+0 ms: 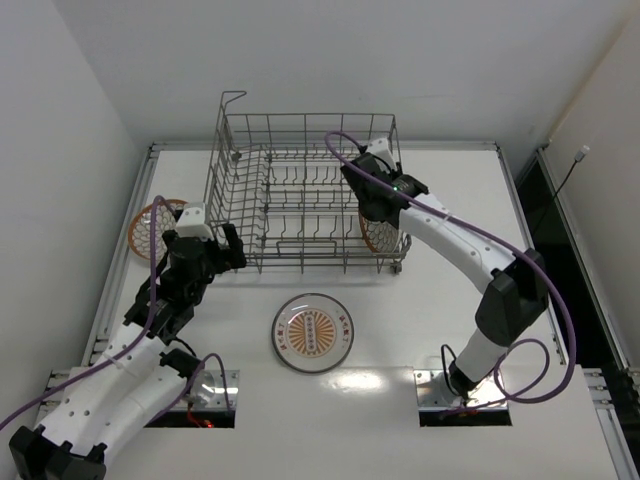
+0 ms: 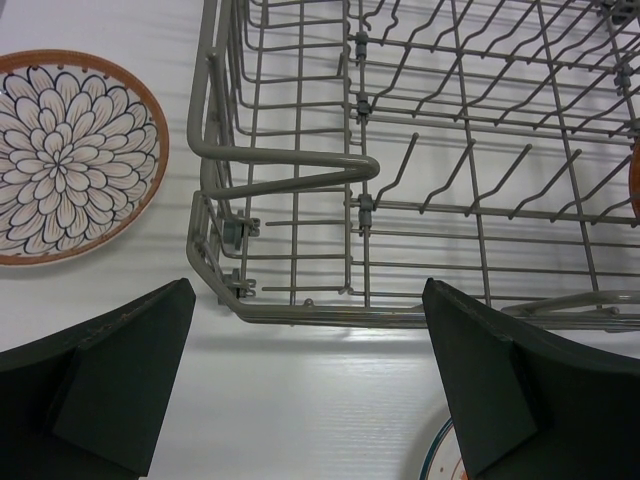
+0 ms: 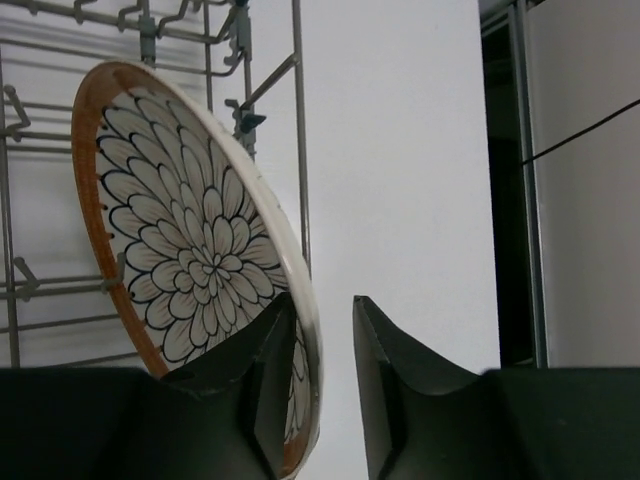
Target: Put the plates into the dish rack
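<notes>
The grey wire dish rack stands at the back middle of the table. One flower-patterned plate with an orange rim stands on edge inside the rack's right end. My right gripper is over it. In the right wrist view its rim sits between the fingers of that gripper, against the left one, with a gap to the right one. A second patterned plate lies flat left of the rack. The sunburst plate lies flat in front. My left gripper is open and empty by the rack's front-left corner.
The left wrist view shows the rack's front rail and handle loop just ahead of the left gripper, the patterned plate to its left and the sunburst plate's edge at lower right. White walls stand close on both sides of the table.
</notes>
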Robot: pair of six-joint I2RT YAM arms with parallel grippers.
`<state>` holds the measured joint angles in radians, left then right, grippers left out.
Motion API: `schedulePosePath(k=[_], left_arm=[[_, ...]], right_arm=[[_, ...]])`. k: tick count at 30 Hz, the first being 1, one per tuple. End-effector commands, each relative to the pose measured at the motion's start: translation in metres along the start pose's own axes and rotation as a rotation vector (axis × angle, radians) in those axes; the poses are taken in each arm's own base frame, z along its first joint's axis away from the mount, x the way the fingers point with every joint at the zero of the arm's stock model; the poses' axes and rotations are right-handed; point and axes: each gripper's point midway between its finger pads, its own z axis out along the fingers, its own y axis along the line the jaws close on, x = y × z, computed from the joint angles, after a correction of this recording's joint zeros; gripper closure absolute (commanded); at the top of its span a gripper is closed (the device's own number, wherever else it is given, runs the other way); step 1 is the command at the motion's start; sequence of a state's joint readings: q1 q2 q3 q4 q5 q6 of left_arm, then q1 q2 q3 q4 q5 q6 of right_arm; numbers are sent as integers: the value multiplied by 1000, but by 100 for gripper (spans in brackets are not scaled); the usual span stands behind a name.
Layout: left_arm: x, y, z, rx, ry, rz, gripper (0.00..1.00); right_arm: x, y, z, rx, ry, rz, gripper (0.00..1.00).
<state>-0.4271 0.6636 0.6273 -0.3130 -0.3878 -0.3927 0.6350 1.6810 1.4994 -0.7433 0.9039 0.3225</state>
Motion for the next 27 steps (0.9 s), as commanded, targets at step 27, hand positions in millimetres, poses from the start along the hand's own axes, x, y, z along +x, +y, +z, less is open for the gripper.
schedulePosePath(k=[27], left_arm=[[-20, -9, -5, 38, -54, -11, 1]], right_arm=[[-55, -69, -25, 226, -51, 106, 100]])
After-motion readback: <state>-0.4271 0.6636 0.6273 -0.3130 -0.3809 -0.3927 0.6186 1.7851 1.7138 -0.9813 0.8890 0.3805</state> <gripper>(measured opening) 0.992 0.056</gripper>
